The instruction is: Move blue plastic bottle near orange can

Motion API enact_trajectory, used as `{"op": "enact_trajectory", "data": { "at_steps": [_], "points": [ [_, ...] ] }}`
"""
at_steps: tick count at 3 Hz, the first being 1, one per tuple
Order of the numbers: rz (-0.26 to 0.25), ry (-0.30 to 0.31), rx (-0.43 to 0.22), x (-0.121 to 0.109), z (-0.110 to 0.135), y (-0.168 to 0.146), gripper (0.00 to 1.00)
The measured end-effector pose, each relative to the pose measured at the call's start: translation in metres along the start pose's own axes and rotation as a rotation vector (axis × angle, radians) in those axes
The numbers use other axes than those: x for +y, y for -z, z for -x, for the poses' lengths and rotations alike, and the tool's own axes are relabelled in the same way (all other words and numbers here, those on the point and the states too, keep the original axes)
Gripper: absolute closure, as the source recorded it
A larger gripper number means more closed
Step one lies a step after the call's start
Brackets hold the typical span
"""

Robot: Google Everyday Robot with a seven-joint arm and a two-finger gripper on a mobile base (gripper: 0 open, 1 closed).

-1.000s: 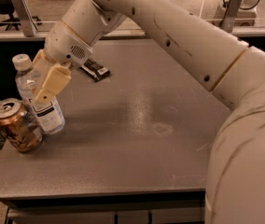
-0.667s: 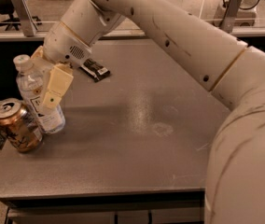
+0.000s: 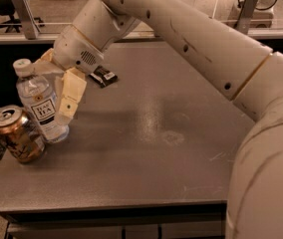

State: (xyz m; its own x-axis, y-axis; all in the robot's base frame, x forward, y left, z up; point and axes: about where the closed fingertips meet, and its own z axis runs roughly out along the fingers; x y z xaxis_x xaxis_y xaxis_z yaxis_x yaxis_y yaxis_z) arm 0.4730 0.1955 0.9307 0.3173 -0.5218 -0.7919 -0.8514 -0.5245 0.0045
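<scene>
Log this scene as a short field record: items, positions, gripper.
bottle: blue plastic bottle, capped, leaning slightly, standing on the table
can: orange can, close beside the bottle, near the table edge at the left of the view; contact unclear
gripper: gripper at the bottle's side, low over the table
other: black wrapper lying flat, farther back
</scene>
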Motion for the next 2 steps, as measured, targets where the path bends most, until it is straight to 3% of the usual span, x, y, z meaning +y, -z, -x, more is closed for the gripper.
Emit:
{"op": "enact_trajectory", "data": {
  "at_steps": [2],
  "points": [
    [-0.071,-0.049,-0.016,0.031,-0.019,0.029,0.00]
  ]
}}
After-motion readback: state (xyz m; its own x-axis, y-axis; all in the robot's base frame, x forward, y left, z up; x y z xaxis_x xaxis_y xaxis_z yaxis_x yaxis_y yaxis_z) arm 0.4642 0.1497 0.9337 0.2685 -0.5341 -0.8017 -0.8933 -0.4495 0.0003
